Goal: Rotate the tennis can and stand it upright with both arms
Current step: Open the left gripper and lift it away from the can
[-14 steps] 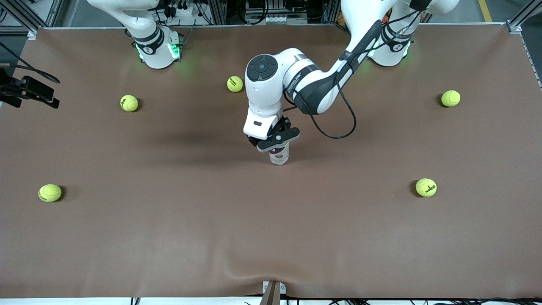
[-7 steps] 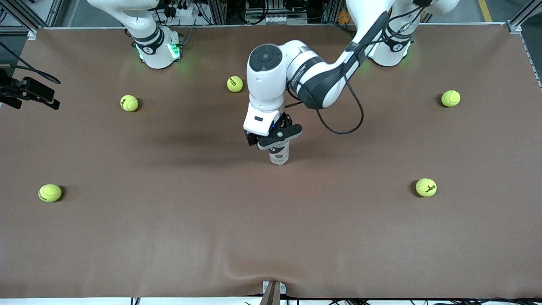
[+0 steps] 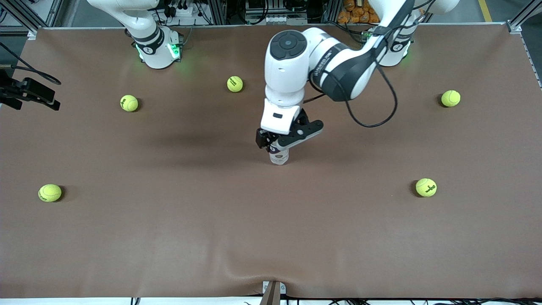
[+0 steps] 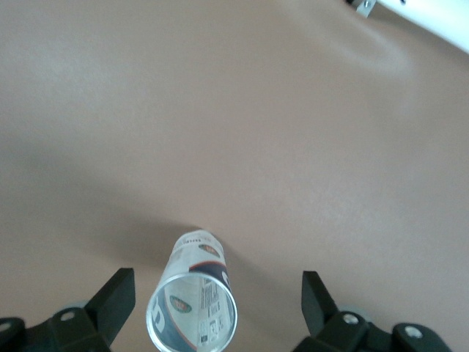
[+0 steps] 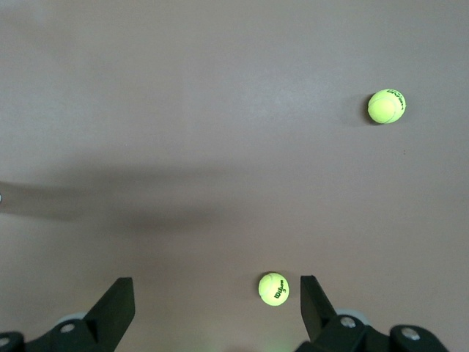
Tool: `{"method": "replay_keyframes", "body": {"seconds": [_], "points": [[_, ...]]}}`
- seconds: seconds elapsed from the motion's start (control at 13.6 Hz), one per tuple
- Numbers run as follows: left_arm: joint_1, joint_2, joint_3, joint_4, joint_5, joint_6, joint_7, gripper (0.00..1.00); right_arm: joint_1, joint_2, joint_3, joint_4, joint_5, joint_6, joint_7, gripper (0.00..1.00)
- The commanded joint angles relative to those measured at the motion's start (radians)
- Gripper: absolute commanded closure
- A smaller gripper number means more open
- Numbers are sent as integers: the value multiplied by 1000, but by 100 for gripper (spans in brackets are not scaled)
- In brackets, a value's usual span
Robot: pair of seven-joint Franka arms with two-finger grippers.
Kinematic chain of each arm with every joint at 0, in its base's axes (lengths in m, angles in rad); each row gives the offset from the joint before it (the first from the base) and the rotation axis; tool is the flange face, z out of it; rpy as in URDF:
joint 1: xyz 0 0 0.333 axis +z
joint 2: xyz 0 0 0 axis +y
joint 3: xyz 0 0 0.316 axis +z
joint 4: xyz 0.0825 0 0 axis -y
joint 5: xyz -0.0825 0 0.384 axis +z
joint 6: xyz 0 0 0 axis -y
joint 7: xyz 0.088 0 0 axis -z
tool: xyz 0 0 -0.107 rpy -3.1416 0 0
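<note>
The tennis can [image 3: 279,158] stands upright on the brown mat at the middle of the table. In the left wrist view I look down into the tennis can's [image 4: 194,297] open clear mouth and see its white and navy label. My left gripper [image 3: 286,142] hangs just over the can's top, open. In its own view the left gripper [image 4: 216,279] has its jaws spread wide, one on each side of the rim and clear of it. My right gripper [image 5: 216,284] is open above bare mat with nothing between its fingers. It shows in the front view.
Several yellow-green tennis balls lie scattered: one [image 3: 235,84] near the bases, one [image 3: 129,103] and one [image 3: 50,192] toward the right arm's end, others [image 3: 426,187] toward the left arm's end. A ball [image 5: 273,289] lies under the right gripper. My black right gripper juts in at the table's edge.
The left gripper opened off the can, rose a little and drifted toward the left arm's end. The can stays standing. The right arm has not moved.
</note>
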Motion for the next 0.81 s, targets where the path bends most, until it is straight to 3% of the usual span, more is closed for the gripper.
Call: {"method": "replay_keyframes", "body": {"seconds": [0.0, 0.74], "points": [[45, -53, -5, -10, -27, -42, 30, 0, 8, 5, -2, 5, -2, 5, 6, 0], [279, -183, -2, -11, -68, -169, 342, 0, 14, 6, -2, 7, -4, 4, 4, 0]]}}
